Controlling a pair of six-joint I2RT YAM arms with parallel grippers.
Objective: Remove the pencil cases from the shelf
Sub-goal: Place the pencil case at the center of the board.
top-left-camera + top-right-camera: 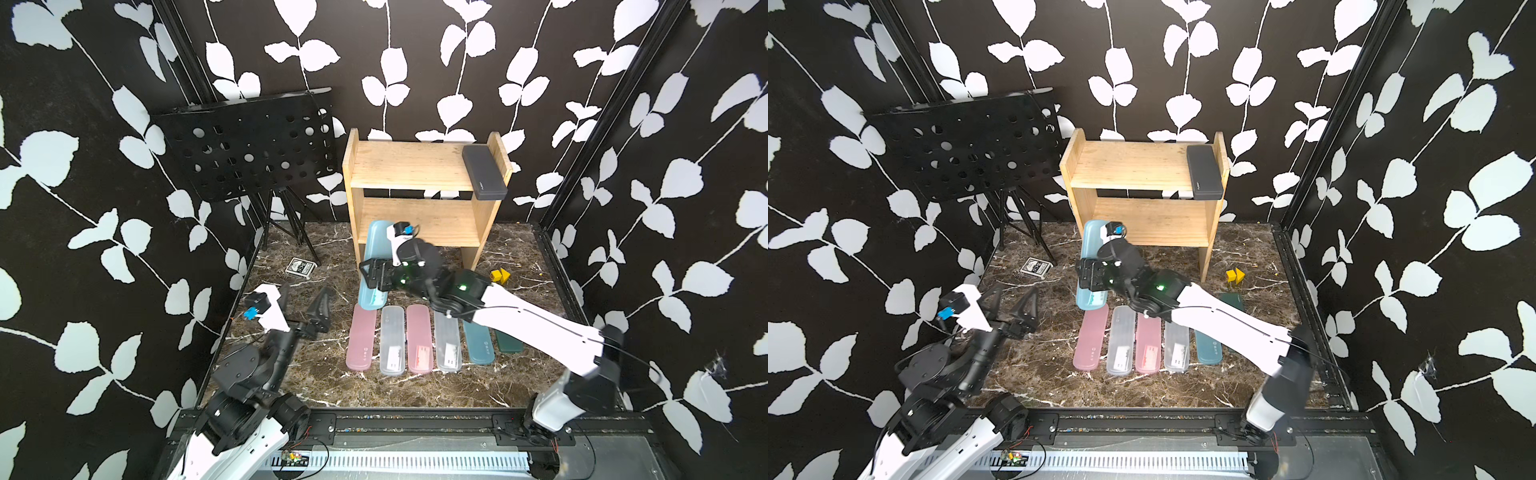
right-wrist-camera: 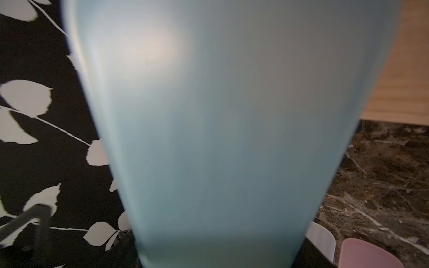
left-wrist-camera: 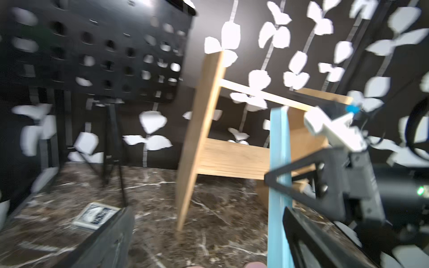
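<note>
We are apparently setting the long light-blue plastic pencil case [image 1: 376, 241], clamped in the right gripper [image 1: 372, 276], onto the table [image 1: 415, 390], with the left gripper [image 1: 1011, 301] gaping empty and the dark grey case [image 1: 484, 172] on the bamboo shelf [image 1: 407, 166] coming next.

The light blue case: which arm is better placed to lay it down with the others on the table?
Right, I'd say. The right fingers grip the light blue case, just beyond the row of cases on the table. The left fingers are spread open, empty, off to the side.

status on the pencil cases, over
left gripper open, empty. right gripper shut on light blue case, front of shelf. dark grey case on top tier, nothing blocking it.
</note>
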